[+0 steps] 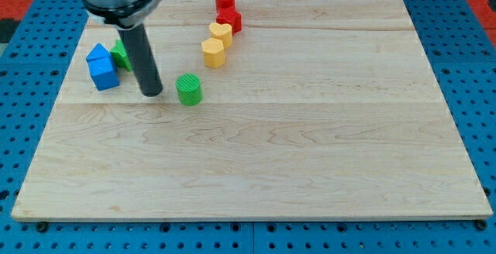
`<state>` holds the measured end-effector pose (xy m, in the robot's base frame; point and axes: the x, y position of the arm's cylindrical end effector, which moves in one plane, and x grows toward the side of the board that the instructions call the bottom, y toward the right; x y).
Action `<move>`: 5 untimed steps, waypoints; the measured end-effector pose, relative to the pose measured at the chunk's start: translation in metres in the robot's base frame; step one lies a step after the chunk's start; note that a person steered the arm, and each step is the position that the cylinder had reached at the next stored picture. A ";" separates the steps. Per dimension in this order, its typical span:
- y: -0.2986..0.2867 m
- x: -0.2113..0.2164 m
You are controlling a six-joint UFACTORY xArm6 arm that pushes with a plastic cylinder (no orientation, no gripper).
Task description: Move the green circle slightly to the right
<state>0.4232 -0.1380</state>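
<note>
One green circle (188, 89) sits on your bench (256, 161) just right of my tip (152, 94), not quite touching, and no jaws are visible on this rod.

My tip (152, 94) stands just left of the green circle (188, 89) with a small gap between. Rightward the surface (310, 153) lies bare — the yellow blocks (216, 44) and red blocks (227, 10) crowd only toward the view's top.
</note>
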 end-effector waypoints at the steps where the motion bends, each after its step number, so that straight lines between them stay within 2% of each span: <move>1: 0.032 0.000; 2: 0.001 -0.006; 4: -0.003 -0.150; 5: -0.040 -0.184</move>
<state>0.2391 -0.1777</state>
